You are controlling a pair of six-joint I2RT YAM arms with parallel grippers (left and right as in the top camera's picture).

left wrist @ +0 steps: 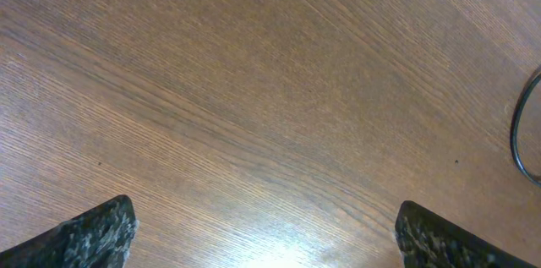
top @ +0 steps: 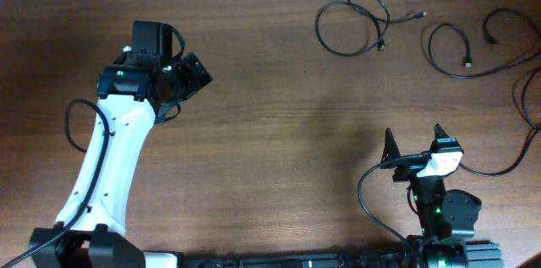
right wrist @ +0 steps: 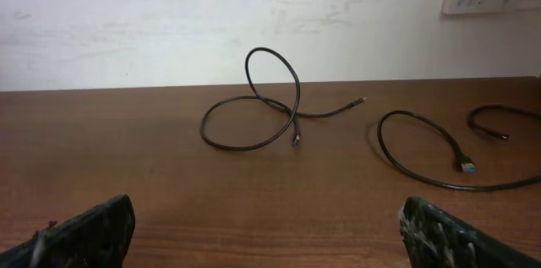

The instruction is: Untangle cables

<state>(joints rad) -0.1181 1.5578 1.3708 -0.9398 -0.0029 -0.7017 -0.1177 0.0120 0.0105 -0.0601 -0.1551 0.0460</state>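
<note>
Thin black cables lie apart at the far right of the table. One (top: 319, 24) forms a flat loop with a smaller loop standing up from it (right wrist: 272, 50). A second (top: 430, 46) curves in an open arc ending in a small plug (right wrist: 467, 167). A third (top: 489, 24) lies by the right edge (right wrist: 499, 109). My right gripper (top: 414, 135) stands open near the front edge, well short of them, with nothing between its fingers (right wrist: 266, 210). My left gripper (top: 190, 73) is open over bare wood at the far left (left wrist: 266, 210).
A black cord (top: 517, 160) trails from the right arm along the table's right side. A thin black arc (left wrist: 517, 137) shows at the right edge of the left wrist view. A white wall (right wrist: 169, 23) rises behind the table's far edge.
</note>
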